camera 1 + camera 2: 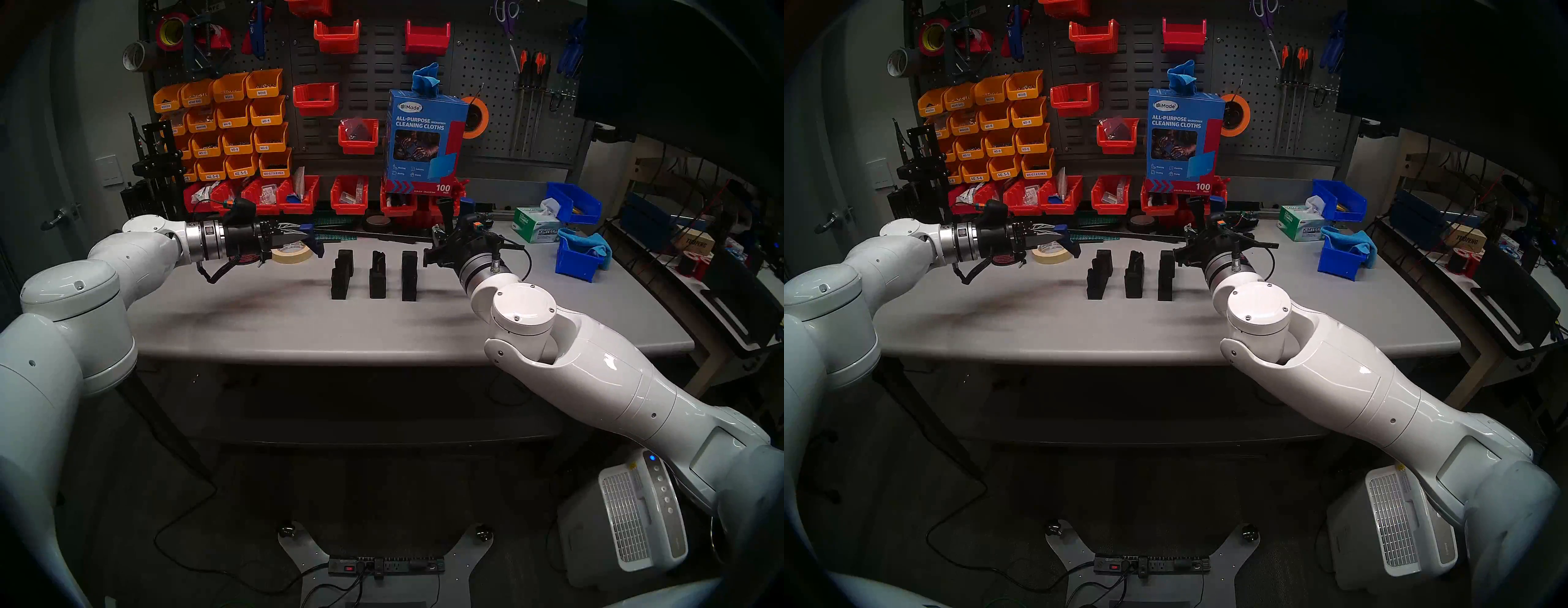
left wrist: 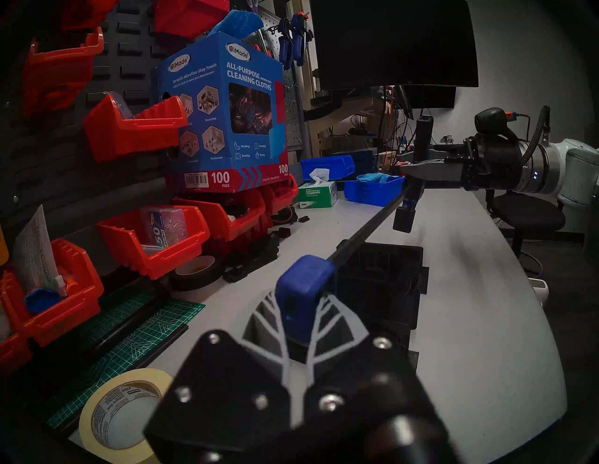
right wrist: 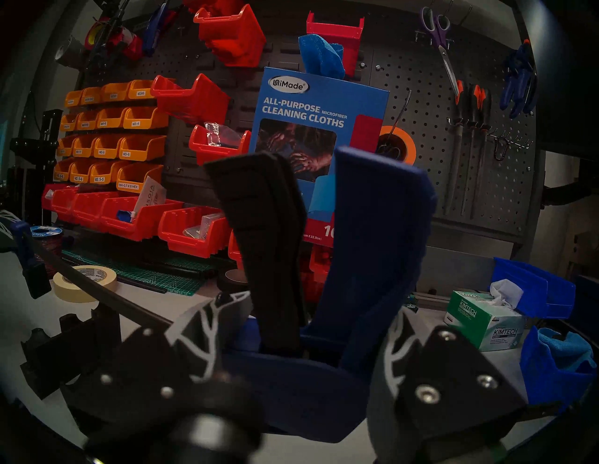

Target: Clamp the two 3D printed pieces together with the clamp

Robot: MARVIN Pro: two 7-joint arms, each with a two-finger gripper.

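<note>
Overhead, holding the clamp [image 1: 373, 234] level above the grey table [image 1: 297, 322]: left gripper [image 1: 292, 237] pinching its small blue end jaw, right gripper [image 1: 437, 250] gripping its blue handle. Standing below, three black printed pieces [image 1: 375, 275] in a row, apart, masking tape [image 1: 292, 253] behind. Left wrist: fingers [image 2: 327, 327] squeezing the blue jaw, bar crossing over a black piece [image 2: 382, 285]. Right wrist: blue handle and black lever blocking the cleaning-cloth box [image 3: 321, 107].
</note>
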